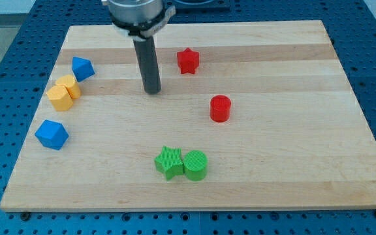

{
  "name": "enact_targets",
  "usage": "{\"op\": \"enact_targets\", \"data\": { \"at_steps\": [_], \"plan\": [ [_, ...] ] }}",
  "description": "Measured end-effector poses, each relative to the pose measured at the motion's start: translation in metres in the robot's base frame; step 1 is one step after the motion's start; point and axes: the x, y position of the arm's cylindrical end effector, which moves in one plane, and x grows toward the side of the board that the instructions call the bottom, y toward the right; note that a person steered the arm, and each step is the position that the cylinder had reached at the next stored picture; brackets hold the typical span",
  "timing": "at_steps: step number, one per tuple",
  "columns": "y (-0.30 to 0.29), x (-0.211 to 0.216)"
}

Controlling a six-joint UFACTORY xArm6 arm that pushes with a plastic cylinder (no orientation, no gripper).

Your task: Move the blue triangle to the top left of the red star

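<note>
Touching no block, my tip (152, 91)

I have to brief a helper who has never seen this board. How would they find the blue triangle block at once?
Start at the wooden board's left edge, where four blocks cluster. The blue triangle is the topmost, just above the two touching yellow blocks. The other blue block, chunkier, lies below the yellow pair; my tip stands to the triangle's right, apart from it.

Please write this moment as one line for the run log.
my tip: on board, touching no block | blue triangle: at view's left, above yellow blocks | red star: right of tip | step: not yet done
</note>
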Motion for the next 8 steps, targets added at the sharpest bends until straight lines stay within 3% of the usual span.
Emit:
{"op": "enact_targets", "data": {
  "at_steps": [2, 3, 4, 5, 8],
  "plan": [
    [-0.061, -0.127],
    [-0.143, -0.155],
    [-0.213, -0.15],
    [-0.216, -0.147],
    [-0.216, -0.065]
  ]
}}
